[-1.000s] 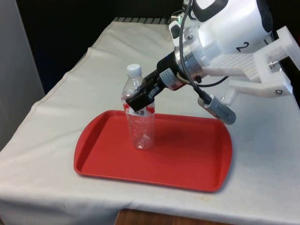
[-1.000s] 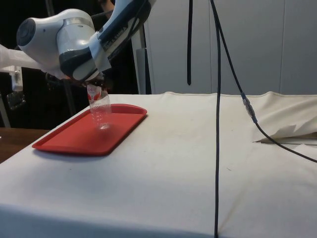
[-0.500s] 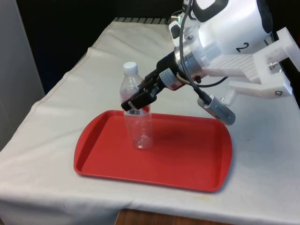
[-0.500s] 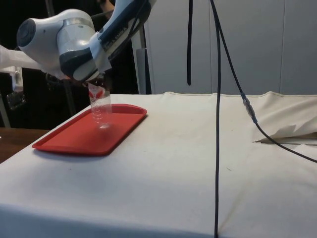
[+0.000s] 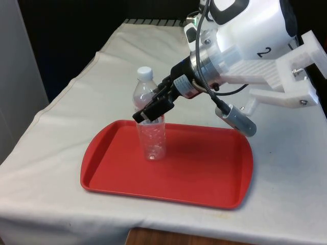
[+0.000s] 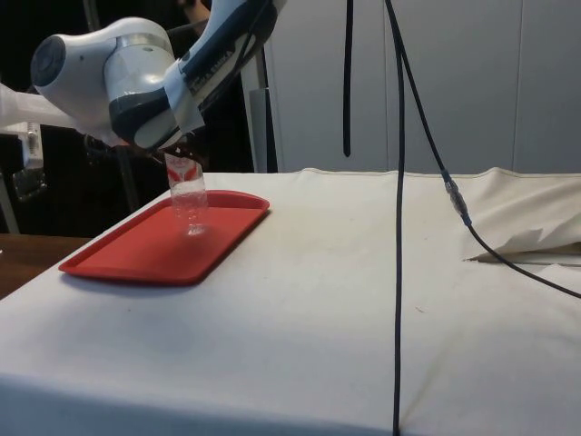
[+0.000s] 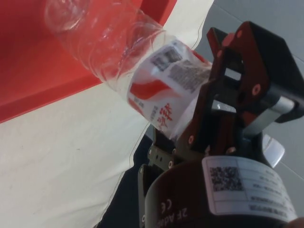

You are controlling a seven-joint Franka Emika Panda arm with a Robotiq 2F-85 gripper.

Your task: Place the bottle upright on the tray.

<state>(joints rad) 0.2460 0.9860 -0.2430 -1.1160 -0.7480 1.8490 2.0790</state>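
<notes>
Open hand surrounds bottle standing near-upright on red tray; next, retract without tipping.

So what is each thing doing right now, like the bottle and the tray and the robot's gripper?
bottle: clear and empty, white cap on, standing nearly upright on the tray, not held.
tray: red, lying flat on the white cloth, with the bottle on its side towards the front view's left.
gripper: open around the bottle at label height.
cloth: white, spread over the table beneath the tray.
</notes>
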